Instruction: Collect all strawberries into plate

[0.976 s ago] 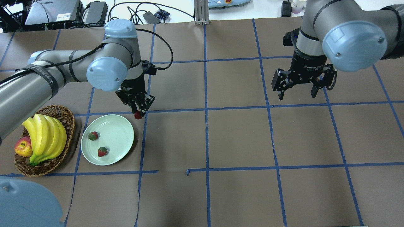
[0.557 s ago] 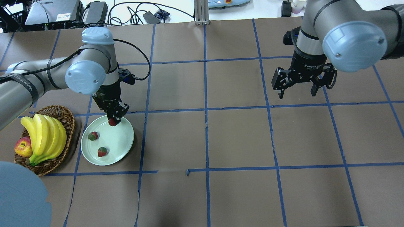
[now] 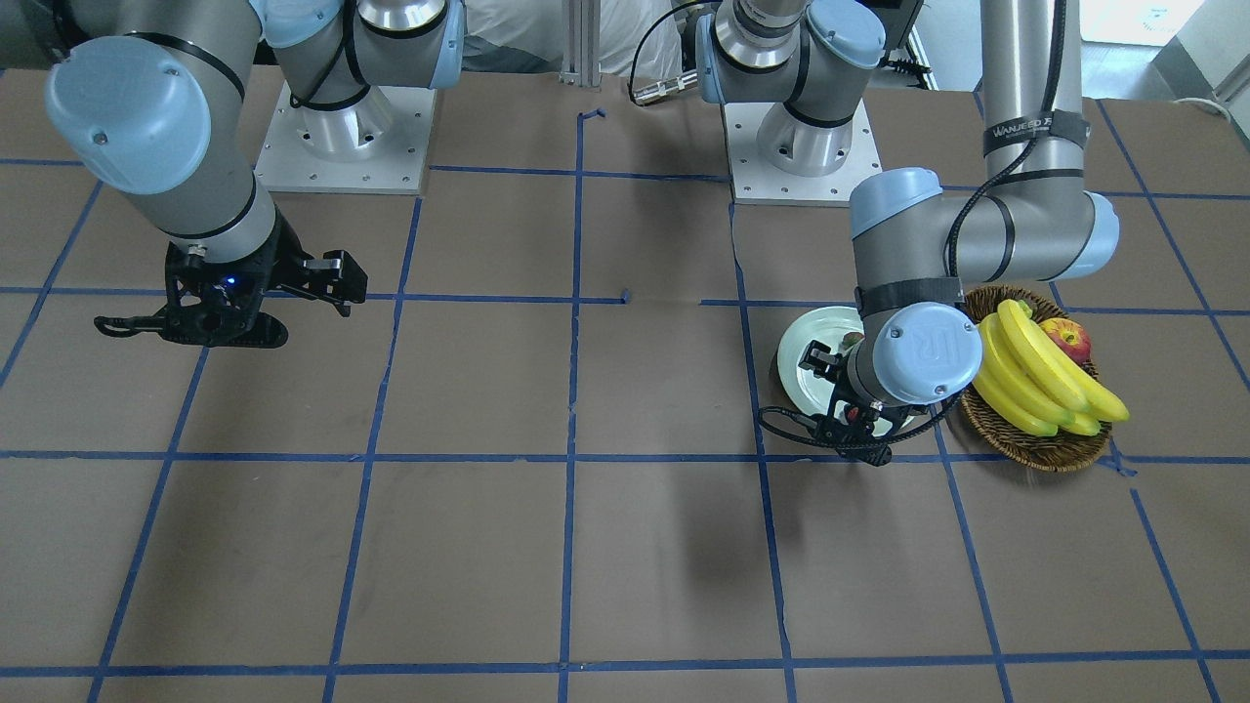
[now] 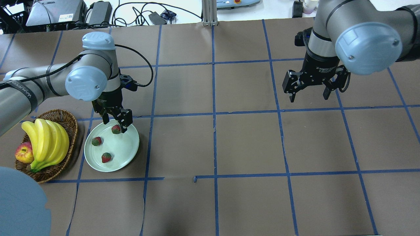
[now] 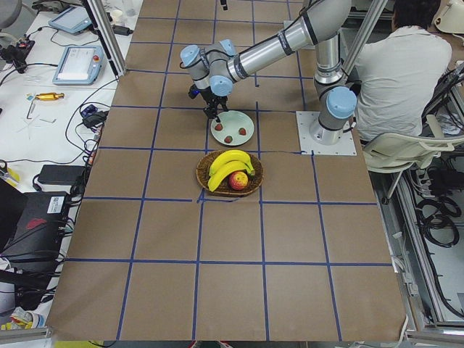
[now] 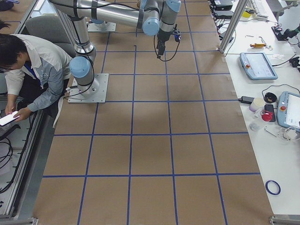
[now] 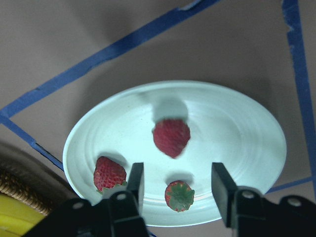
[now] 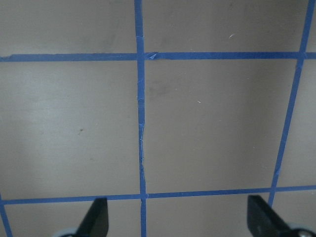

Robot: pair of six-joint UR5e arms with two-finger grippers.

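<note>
The pale green plate (image 4: 126,150) sits at the table's left, next to the basket. Three strawberries are on or over it: one (image 4: 96,141) at the left, one (image 4: 106,157) near the front, and one (image 4: 115,129) at the far rim, directly under my left gripper (image 4: 115,125). That gripper is open and holds nothing. In the left wrist view the plate (image 7: 237,128) fills the frame, with the middle strawberry (image 7: 171,137) blurred and free between the open fingers (image 7: 134,180). My right gripper (image 4: 309,97) hangs open and empty far to the right, over bare table.
A brown wicker basket (image 4: 71,129) with bananas (image 4: 49,142) and a red-yellow apple (image 4: 23,153) stands just left of the plate. Blue tape lines grid the brown table. A person sits by the robot's base in the side views (image 5: 402,65).
My left gripper carried the third strawberry from beyond the plate's far edge to over the plate, then opened and let it go. The right arm has barely moved.
</note>
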